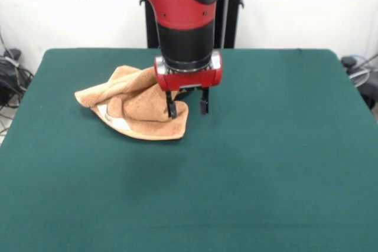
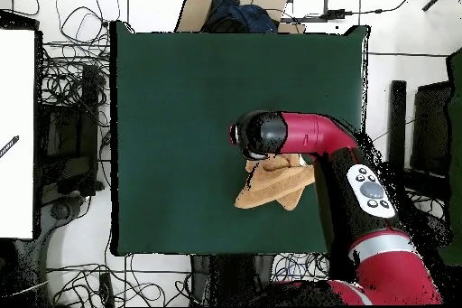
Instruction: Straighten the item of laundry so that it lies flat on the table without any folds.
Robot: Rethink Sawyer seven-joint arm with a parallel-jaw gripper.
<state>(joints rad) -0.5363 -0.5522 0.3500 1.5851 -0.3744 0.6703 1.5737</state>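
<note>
Fingers (image 1: 171, 105) of the gripper (image 1: 187, 108) are shown only in the front view, where two dark prongs hang spread apart below the red wrist ring; in the overhead view the arm's bulky head covers them completely. One prong is seen against the edge of the towel (image 1: 137, 105), the other over bare cloth beside it, and nothing is seen clamped between them; whether the first prong touches the fabric cannot be told. One towel is counted, orange-tan, lying crumpled with several folds and a turned-over flap, a pale band showing along its lower edge in the front view. It is placed on the dark green table (image 1: 266, 163), left of centre and toward the far side in the front view. From overhead the towel (image 2: 269, 187) is seen only in part, its pointed corner sticking out from beneath the arm near the table's edge closest to the robot's base, and the table (image 2: 180, 124) is otherwise shown as one broad green rectangle. One red and black arm (image 2: 311, 135) is counted; it is bent at the elbow, with the last segment pointing straight down over the towel's edge. Cables are seen scattered on the floor around the table in the overhead view.
</note>
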